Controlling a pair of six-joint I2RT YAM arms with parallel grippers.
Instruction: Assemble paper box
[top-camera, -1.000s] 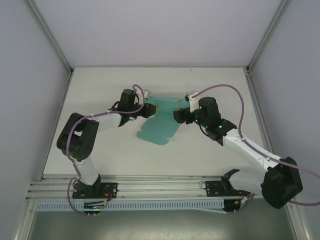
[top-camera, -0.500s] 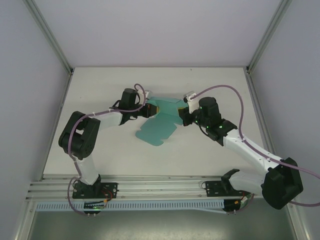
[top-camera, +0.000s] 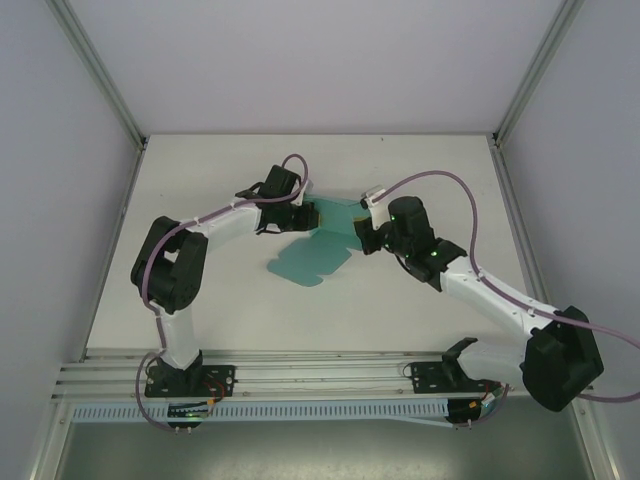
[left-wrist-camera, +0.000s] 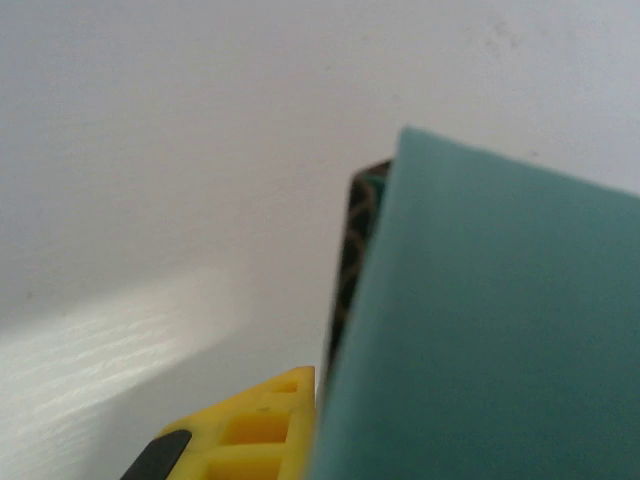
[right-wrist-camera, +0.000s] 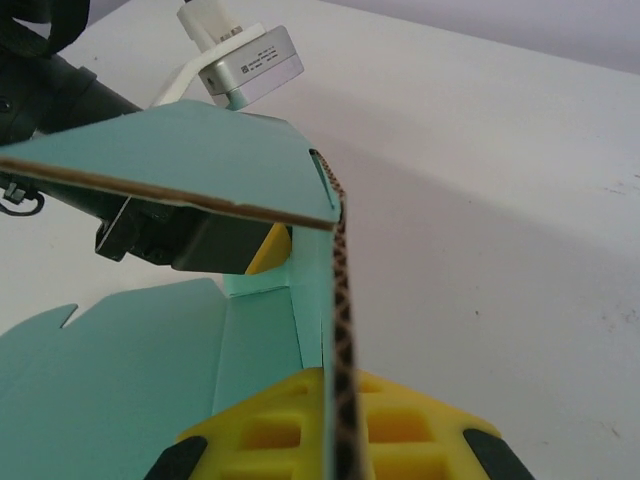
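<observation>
The top view looks steeply down from above and behind the arm bases (top-camera: 185, 380), taking in the whole table (top-camera: 350, 310). Both wrist views sit very close to the paper box (top-camera: 315, 255), shared by all three.

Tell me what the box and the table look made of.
Box: corrugated cardboard with a matte teal face. Its cut edge shows a brownish core, and the panels bend at crisp creases. Table: smooth matte white, probably laminate or painted board; the look leaves that open.
</observation>
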